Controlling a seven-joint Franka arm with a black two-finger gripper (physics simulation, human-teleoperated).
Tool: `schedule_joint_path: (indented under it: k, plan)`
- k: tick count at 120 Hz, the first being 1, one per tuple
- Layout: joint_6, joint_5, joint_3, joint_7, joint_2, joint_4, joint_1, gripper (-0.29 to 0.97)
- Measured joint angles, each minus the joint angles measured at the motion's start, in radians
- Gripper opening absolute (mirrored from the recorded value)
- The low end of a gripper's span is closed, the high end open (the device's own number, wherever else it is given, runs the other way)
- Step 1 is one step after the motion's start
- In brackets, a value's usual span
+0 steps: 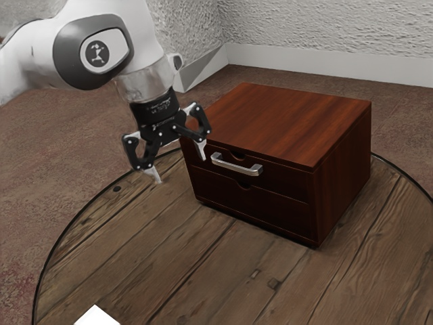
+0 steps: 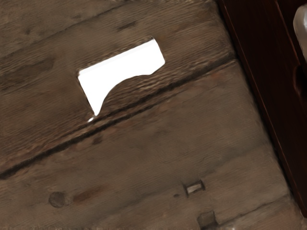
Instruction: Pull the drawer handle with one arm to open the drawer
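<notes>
My tool (image 1: 179, 166) hangs left of centre in the exterior view, fingers spread with nothing between them, just left of the drawer handle (image 1: 235, 164) and clear of its bar. The silver handle sits on the upper drawer (image 1: 274, 177) of the dark wooden cabinet (image 1: 291, 118) at centre frame, and the drawer front lies flush with the cabinet face. The cabinet stands on the round plank table (image 1: 203, 271), and a flat white object (image 1: 95, 317) lies at the lower left edge.
</notes>
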Motion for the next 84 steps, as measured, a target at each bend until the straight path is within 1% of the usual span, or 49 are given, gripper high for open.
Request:
schedule_joint_path:
  k: [7,15,24,29,42,55,70,84]
  plan:
    - [0.050,0.017,0.001,-0.076,-0.020,-0.033,-0.025,0.65]
    - [0.129,0.039,0.000,-0.153,-0.104,-0.148,-0.043,0.65]
    - [0.228,0.069,-0.010,-0.231,-0.205,-0.274,-0.029,0.64]
    - [0.284,0.087,-0.013,-0.270,-0.236,-0.319,-0.028,0.63]
    - [0.405,0.124,-0.016,-0.362,-0.240,-0.354,-0.032,0.63]
    - [0.492,0.154,-0.018,-0.440,-0.233,-0.361,-0.042,0.62]
    - [0.548,0.168,-0.018,-0.515,-0.222,-0.362,-0.042,0.62]
    - [0.570,0.173,-0.025,-0.571,-0.206,-0.362,-0.042,0.61]
